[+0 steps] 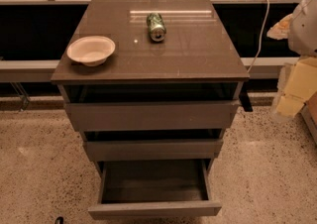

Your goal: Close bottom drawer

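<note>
The grey-brown cabinet (148, 64) has three drawers. The bottom drawer (154, 210) is the narrowest. It is pulled far out toward me, and its shallow dark box (154, 181) looks empty. The middle drawer front (153, 149) and the top drawer front (151, 115) each stand out a little, with a dark gap above them. My gripper (293, 91) shows as pale beige parts at the right edge of the camera view. It is higher than the cabinet top, well to the right of the cabinet, and touches nothing.
A pale bowl (91, 49) sits at the left of the cabinet top. A green can (156, 26) lies on its side near the back middle. A white cable (260, 29) hangs behind on the right. Speckled floor (39, 168) surrounds the cabinet.
</note>
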Tool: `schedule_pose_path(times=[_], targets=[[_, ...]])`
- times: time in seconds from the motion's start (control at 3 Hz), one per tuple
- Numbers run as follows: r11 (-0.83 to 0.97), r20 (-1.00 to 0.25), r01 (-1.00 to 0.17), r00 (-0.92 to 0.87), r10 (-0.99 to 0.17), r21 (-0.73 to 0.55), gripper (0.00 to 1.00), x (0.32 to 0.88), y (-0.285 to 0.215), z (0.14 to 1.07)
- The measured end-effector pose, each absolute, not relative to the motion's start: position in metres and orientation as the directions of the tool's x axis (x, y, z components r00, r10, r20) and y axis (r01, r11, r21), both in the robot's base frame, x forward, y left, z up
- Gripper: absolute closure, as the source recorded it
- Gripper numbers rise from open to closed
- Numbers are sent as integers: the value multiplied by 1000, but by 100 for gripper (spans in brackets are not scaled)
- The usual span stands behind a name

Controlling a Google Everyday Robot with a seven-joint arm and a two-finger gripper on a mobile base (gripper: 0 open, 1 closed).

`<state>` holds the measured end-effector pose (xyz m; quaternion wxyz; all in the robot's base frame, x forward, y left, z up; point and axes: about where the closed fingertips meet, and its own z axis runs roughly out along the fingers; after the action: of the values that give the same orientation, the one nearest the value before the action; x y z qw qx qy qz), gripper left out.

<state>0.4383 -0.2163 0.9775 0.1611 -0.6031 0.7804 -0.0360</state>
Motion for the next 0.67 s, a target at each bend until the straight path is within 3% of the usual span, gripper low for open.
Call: schedule_pose_path(times=[0.67], targets=[[266,-202,-930,-218,-955,-255,0,435,-223,959]])
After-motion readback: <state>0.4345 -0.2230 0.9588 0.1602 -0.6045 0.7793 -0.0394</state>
